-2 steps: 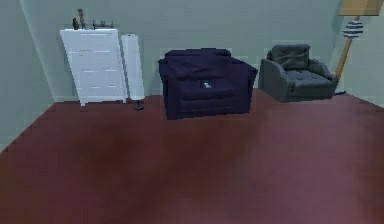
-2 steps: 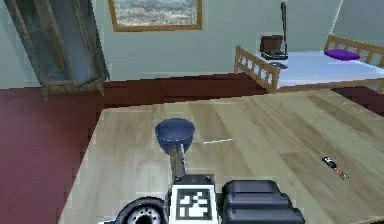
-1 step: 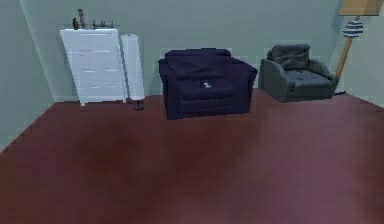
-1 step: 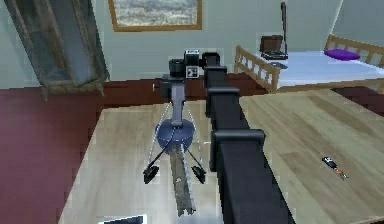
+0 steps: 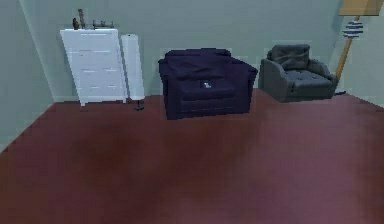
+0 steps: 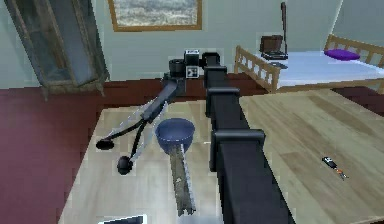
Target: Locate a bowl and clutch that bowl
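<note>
Arm side view: claw [image 6: 114, 154] near blue bowl [image 6: 175, 132] on table [image 6: 290, 130], hold unclear; bed [image 6: 320, 70] beyond.

The floor lamp [image 5: 356, 8] is cut off at the forward view's top edge, the things [image 5: 80, 20] atop the white dresser [image 5: 95, 65] are too small to name, and the framed picture [image 6: 155, 12] and bed [image 6: 320, 68] run off the arm side view's edges.

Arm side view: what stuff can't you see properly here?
- The fingers: can't tell if they hold anything or touch the blue bowl; table behind them.
- A white thing on the table: cut off by the bottom edge.
- A small thing on the table: too small to name.
- The wall picture: top cut off by the top edge.
</note>
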